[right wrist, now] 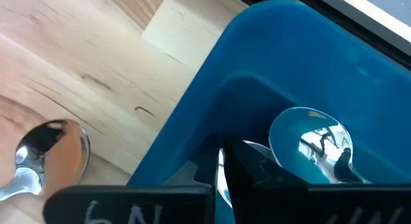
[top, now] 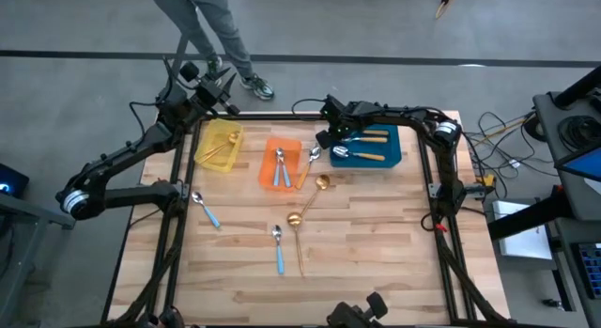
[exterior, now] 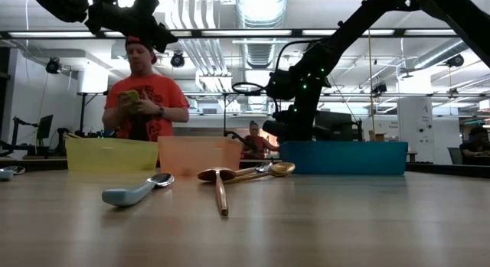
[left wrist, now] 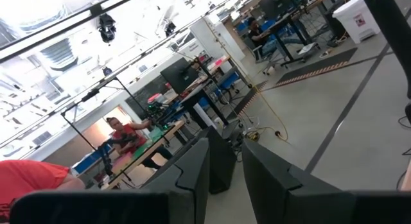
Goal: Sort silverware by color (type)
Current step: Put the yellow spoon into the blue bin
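The right fingers are sitting closed inside the blue bin, gripping nothing, with a silver spoon bowl lying just beyond their tips. Orange-handled spoons are lying in that bin beside them. Farther out, blue-handled spoons are resting in the orange bin, and gold spoons and more blue-handled ones are lying loose on the bench. The left fingers are standing partly apart and holding nothing, raised above the yellow bin, pointing out into the room, where a person is standing.
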